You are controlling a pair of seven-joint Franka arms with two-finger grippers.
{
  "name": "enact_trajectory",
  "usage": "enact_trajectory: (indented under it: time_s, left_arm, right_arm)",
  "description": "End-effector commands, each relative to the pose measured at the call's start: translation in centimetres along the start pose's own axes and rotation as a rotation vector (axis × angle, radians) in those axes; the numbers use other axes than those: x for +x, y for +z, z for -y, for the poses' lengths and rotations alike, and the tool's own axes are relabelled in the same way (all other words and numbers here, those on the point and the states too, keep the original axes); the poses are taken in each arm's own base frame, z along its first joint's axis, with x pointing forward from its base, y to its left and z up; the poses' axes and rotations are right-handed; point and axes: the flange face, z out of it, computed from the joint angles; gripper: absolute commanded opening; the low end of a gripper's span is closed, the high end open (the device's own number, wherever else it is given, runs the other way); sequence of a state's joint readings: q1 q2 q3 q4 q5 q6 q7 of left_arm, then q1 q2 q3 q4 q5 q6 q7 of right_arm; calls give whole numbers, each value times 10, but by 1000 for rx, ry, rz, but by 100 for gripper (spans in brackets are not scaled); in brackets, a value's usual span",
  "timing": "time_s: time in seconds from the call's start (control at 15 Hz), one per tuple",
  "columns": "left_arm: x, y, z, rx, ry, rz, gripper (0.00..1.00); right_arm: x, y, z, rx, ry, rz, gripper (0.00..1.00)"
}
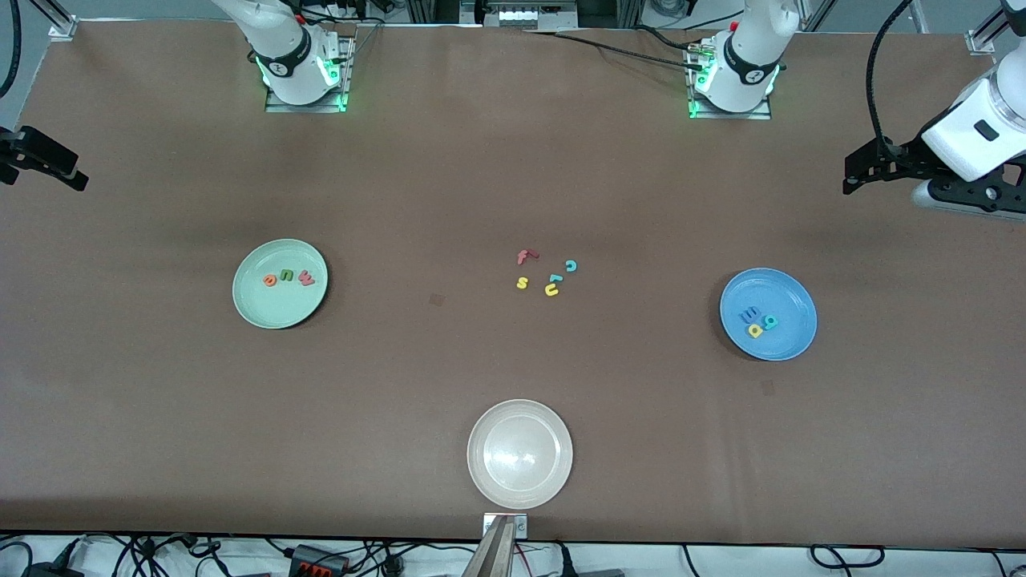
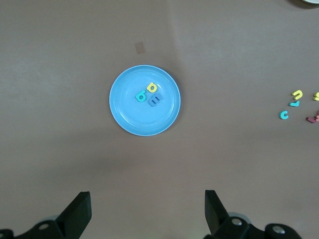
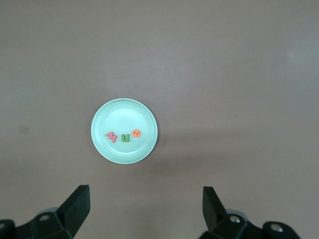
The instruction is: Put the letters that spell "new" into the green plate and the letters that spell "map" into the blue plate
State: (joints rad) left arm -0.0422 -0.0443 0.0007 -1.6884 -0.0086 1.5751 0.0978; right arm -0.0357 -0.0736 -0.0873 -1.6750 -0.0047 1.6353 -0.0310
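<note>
A whitish plate [image 1: 519, 453] sits empty nearest the front camera. Mid-table lie loose letters: a red f [image 1: 525, 256], yellow s [image 1: 522, 282], yellow u [image 1: 551, 290] and teal c [image 1: 571, 265].

mint-green plate [image 1: 280, 314], blue plate [image 1: 789, 340], whitish-beige plate [image 1: 519, 489], brown table [image 1: 401, 200]

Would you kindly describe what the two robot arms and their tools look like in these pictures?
Both arms are glossy white with black joint bands, standing on metal base plates lit green. Black cables trail to the left arm and loop above its wrist. The right arm looks the same. The left tool and the right tool each have two black, wedge-shaped fingers on a black body with round silver screws.
</note>
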Motion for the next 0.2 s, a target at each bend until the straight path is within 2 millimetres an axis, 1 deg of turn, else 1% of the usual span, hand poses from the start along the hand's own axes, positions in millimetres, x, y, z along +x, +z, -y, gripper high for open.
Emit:
enact_trajectory:
  time_s: [0.0,0.13]
  left_arm:
    - [-4,-9,0,-3,17,-2,100]
    - [-4,-9,-1,-3,19,-2,100]
  right_arm:
    - [-4,-1,-1,-11,-2,-3,100]
    - [-5,-1,-1,-11,-1,-4,100]
